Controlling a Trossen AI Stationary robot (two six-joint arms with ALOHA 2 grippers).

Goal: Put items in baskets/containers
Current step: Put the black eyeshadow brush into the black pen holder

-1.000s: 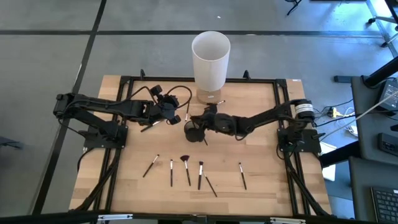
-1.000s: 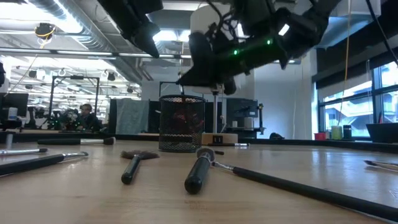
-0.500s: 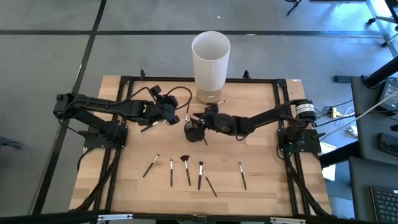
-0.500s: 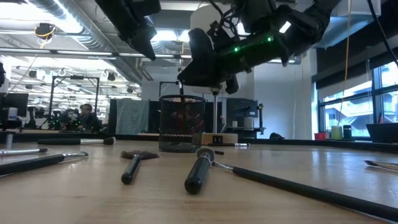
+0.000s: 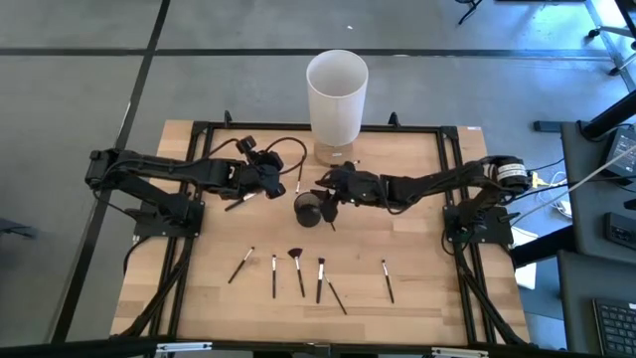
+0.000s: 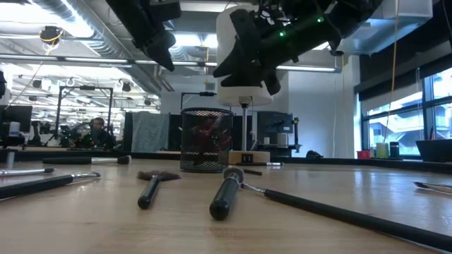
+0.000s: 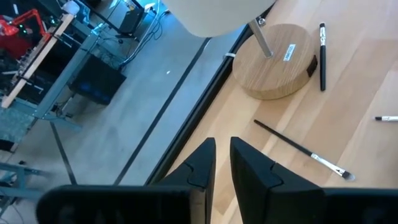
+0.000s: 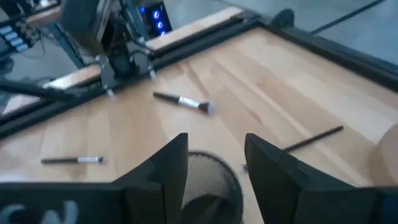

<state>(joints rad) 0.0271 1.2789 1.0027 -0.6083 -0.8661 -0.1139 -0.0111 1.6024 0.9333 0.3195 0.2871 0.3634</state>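
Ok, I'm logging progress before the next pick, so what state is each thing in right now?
Right gripper: open, empty, above the cup.
Left gripper: fingers nearly together, a narrow gap between them, nothing seen in it.
Dark mesh cup: upright, no brushes seen inside.
White cylinder: upright on its wooden base, open top.
Row of brushes: lying flat on the table's near side, not yet in the cup.
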